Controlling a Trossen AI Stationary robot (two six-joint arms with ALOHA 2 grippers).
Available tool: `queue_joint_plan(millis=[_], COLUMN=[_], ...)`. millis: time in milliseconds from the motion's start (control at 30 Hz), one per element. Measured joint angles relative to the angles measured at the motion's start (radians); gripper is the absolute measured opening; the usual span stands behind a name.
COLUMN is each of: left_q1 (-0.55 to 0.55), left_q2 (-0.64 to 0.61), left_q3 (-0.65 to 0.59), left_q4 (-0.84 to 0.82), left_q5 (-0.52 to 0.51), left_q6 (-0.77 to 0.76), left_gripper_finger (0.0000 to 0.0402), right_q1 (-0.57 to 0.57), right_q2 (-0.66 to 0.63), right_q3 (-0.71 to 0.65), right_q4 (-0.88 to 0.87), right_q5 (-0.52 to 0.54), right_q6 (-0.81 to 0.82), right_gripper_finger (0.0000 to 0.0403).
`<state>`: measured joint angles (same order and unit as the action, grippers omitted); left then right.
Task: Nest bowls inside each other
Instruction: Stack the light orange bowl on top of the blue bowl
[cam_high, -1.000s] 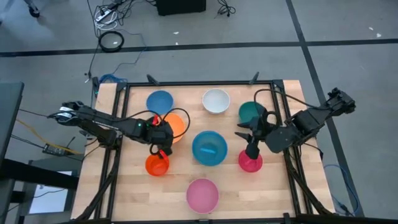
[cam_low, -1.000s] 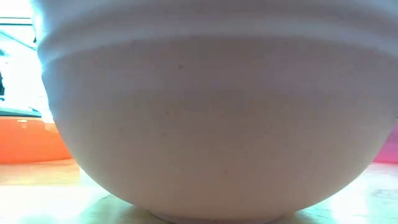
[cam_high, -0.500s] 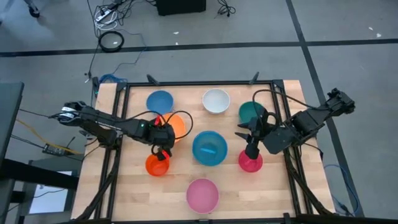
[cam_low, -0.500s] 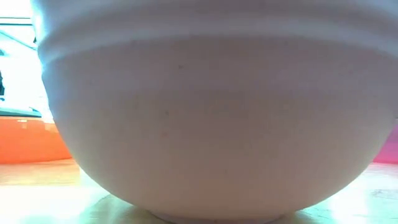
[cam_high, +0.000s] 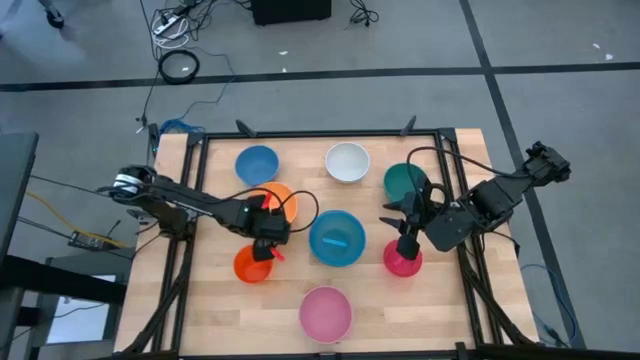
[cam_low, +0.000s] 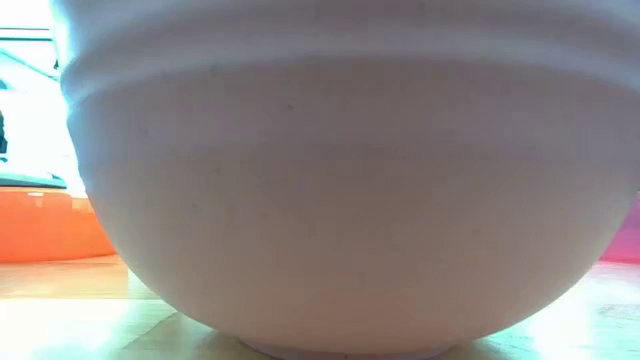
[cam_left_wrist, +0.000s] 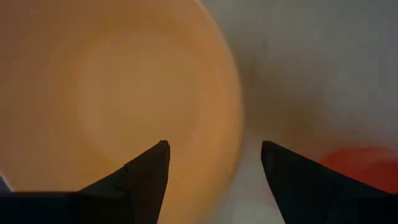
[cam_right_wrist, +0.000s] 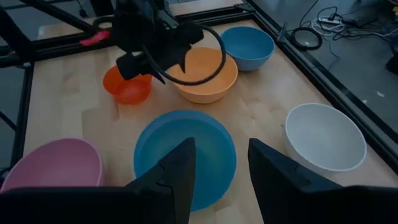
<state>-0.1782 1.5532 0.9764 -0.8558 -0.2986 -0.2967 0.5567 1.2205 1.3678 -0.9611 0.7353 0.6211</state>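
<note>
My left gripper (cam_high: 270, 240) spread wide, empty, over gap between orange bowl (cam_high: 277, 203) and red-orange bowl (cam_high: 252, 265). Right gripper (cam_high: 404, 243) part open, nothing visibly held, above magenta bowl (cam_high: 402, 260). Advice: straddle one rim squarely, close gently, lift level.

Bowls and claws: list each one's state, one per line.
Orange bowl: upright, empty.
Red-orange bowl: upright, empty.
Blue bowl: upright, empty.
White bowl: upright, empty.
Light blue bowl: upright.
Pale pink bowl: upright, empty.
Left claw: open, empty.
Right claw: open.
</note>
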Motion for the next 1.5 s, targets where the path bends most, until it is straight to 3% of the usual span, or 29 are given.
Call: queue_joint_plan(millis=[167, 300, 400, 567, 600, 1067, 1233, 1433, 1500], left_q1=[0.015, 0.021, 0.021, 0.021, 0.021, 0.002, -0.053, -0.138, -0.155], left_q2=[0.047, 0.074, 0.074, 0.073, 0.073, 0.073, 0.073, 0.073, 0.072], left_q3=[0.0, 0.0, -0.001, -0.001, 0.0, 0.04, 0.163, 0.391, 0.461], left_q4=[0.005, 0.019, 0.026, 0.029, 0.03, 0.029, -0.013, -0.16, -0.14], left_q5=[-0.022, -0.022, -0.021, 0.024, 0.019, 0.019, 0.014, -0.156, -0.164], left_q6=[0.026, 0.034, 0.033, 0.033, 0.029, 0.031, 0.056, 0.078, 0.123], left_gripper_finger=[0.0256, 0.0222, 0.0163, 0.0026, 0.0016, 0.0006, 0.0006, 0.0006, 0.0006], right_q1=[0.005, 0.005, 0.005, 0.005, 0.005, 0.005, 0.005, 0.005, 0.005], right_q2=[0.0, 0.0, 0.0, 0.0, 0.0, 0.005, 0.005, 0.005, 0.005], right_q3=[0.0, 0.0, 0.0, 0.0, 0.0, 0.0, 0.0, 0.0, 0.0], right_q4=[0.0, 0.0, 0.0, 0.0, 0.0, -0.011, -0.033, -0.034, -0.037], right_q5=[0.0, 0.0, 0.0, 0.0, 0.0, 0.006, 0.009, 0.021, 0.028], right_q6=[0.006, 0.01, 0.01, 0.007, 0.007, 0.008, 0.015, 0.015, 0.015], right_gripper_finger=[0.0135, 0.0135, 0.0135, 0.0135, 0.0135, 0.0135, 0.0135, 0.0135, 0.0135])
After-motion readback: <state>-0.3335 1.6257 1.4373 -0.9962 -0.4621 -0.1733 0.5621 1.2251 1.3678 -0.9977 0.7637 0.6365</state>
